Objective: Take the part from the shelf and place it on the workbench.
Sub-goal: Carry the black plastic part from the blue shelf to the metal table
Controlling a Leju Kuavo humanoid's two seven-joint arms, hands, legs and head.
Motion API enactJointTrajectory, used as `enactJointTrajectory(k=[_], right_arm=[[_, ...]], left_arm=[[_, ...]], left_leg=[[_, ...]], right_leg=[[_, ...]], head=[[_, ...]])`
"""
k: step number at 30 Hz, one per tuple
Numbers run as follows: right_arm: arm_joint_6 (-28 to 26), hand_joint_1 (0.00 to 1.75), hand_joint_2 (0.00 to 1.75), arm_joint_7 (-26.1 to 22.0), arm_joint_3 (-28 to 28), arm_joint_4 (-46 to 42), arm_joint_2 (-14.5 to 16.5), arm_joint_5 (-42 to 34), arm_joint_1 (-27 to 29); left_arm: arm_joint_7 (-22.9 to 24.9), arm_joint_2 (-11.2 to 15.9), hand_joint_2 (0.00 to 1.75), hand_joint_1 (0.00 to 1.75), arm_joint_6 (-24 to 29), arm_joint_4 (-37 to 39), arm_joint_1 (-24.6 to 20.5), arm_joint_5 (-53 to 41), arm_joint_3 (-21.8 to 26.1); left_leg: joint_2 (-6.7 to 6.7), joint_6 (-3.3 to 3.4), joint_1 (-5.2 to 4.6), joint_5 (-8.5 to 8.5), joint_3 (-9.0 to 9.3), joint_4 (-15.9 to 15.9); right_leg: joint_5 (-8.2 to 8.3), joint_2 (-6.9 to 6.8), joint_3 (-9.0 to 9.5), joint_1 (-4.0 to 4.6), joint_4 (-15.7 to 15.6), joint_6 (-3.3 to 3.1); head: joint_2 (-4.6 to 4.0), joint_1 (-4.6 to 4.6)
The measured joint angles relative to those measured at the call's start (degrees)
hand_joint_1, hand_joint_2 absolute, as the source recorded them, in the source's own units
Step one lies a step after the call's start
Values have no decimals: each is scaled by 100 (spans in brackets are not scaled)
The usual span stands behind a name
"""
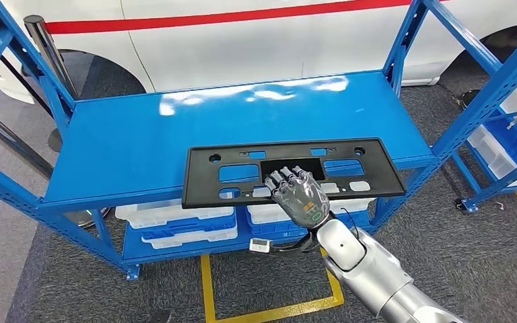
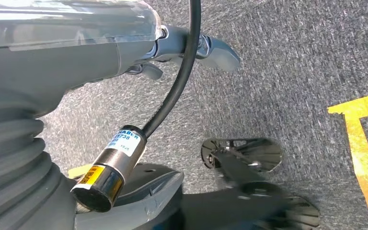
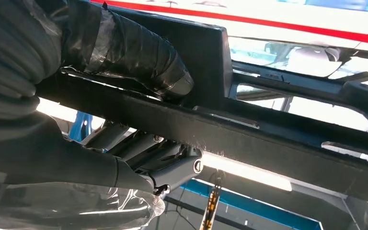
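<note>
From the head view you see the right robot hand (image 1: 300, 196) gripping the black part (image 1: 289, 171) at its near edge, held up in front of the blue shelf (image 1: 141, 134); a white car (image 1: 256, 33) stands beyond. The right wrist view shows the thumb (image 3: 134, 52) on one face of the part (image 3: 268, 143) and fingers (image 3: 163, 160) on the other. At the left wrist, the left robot hand (image 2: 191, 48) hangs over grey carpet (image 2: 292, 72); you can't tell its opening.

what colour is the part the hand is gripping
Black part, clearest in the head view, held up in front of the blue shelf.

Grey carpet (image 1: 54, 282) covers the floor, with yellow tape lines (image 1: 269, 311) at the bottom centre. A white car with a red stripe (image 1: 242, 27) fills the top. White bins (image 1: 175, 222) sit lower centre.
</note>
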Motion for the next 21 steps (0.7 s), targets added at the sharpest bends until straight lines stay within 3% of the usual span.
enactJointTrajectory(k=[1, 3, 5, 7, 9, 10, 11, 12, 13, 15, 16, 17, 19, 21], right_arm=[[0, 175, 175, 0, -12, -1, 7, 0, 0], [0, 175, 175, -2, -25, -3, 20, 0, 3], [0, 175, 175, -3, -35, -4, 25, 0, 5], [0, 175, 175, -1, -55, -4, 21, 0, 6], [0, 175, 175, 2, -69, -3, 21, 0, 13], [0, 175, 175, 3, -70, -2, 21, 0, 21], [0, 175, 175, 8, -71, -2, 20, 0, 27], [0, 175, 175, 13, -71, -2, 20, 0, 31], [0, 175, 175, 20, -73, -2, 19, 0, 31], [0, 175, 175, 30, -80, -6, 20, 0, 20], [0, 175, 175, 33, -85, -9, 21, 0, 17], [0, 175, 175, 35, -92, -11, 20, 0, 12], [0, 175, 175, 36, -107, -12, 18, 0, 10], [0, 175, 175, 28, -120, -9, 20, 0, 12]], left_arm=[[0, 3, 175, 0, 1, 0, -6, 0, 0], [0, 7, 175, 0, 2, 0, -7, 0, 0], [0, 6, 175, 0, 2, 0, -11, 0, 2], [0, 4, 175, 0, 2, 0, -20, -3, 5], [1, 2, 175, 0, -2, 0, -21, -10, 7], [1, 1, 175, 0, -3, 0, -19, -14, 8], [2, 1, 175, 0, -5, 0, -18, -16, 8], [4, 0, 175, 0, -5, 0, -18, -17, 9], [7, -1, 175, 0, -5, 0, -19, -18, 9], [14, -4, 175, 0, -5, 0, -21, -26, 10], [16, -5, 175, 0, -5, 0, -22, -32, 11], [18, -7, 175, 0, -7, 0, -23, -37, 11], [27, -7, 175, 0, -13, 1, -20, -45, 11], [43, -6, 175, 0, -18, 3, -10, -69, 11]], left_leg=[[-1, 20, -23, 29, 93, -189], [-4, 36, -47, 107, 69, -270], [14, 100, -23, 231, 24, -348], [37, 169, 4, 382, -80, -400], [42, 189, 1, 505, -243, -395], [44, 182, 1, 562, -331, -383], [45, 174, 1, 614, -417, -368], [47, 162, 1, 663, -504, -346], [47, 147, 2, 706, -581, -322], [45, 98, -5, 786, -688, -282], [44, 65, -10, 830, -709, -280], [44, 29, -12, 877, -721, -289], [40, -44, -9, 953, -734, -322], [28, -103, -1, 744, -823, -187]], right_leg=[[41, -2, -9, -2, -9, 30], [137, -4, -12, -18, -55, 106], [81, 2, -51, -29, -31, 174], [-363, 6, -183, -48, 351, 229], [-876, 5, -351, -69, 1039, 278], [-978, 4, -378, -79, 1315, 298], [-954, 3, -331, -88, 1430, 311], [-836, 2, -181, -97, 1350, 315], [-690, 0, 65, -103, 1077, 309], [-612, 2, 626, -92, 295, 259], [-634, 5, 801, -76, 14, 223], [-672, 9, 881, -57, -146, 188], [-592, 5, 849, -51, -211, 105], [-467, -15, 759, -79, -252, 2]], head=[[0, 1], [0, 2], [0, 4], [0, 8], [0, 10], [0, 10], [0, 10], [0, 11], [0, 11], [0, 6], [0, 6], [0, 5], [0, 10], [0, 7]])
